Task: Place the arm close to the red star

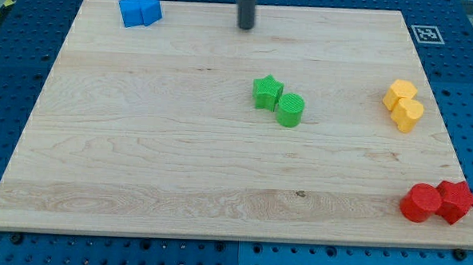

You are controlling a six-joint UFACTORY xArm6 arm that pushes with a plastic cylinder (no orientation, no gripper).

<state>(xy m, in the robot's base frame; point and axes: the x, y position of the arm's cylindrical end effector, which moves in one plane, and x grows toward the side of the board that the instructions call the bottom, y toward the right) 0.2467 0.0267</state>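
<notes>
Resting near top edge: my tip | no fingers, bare rod | red star bottom-right corner, well apart

Bright, even light falls from overhead, leaving only short soft shadows under the blocks. The wooden board shows no glare. The picture is mildly soft throughout, and the dark rod at the upper centre looks slightly blurred, perhaps from motion.
</notes>
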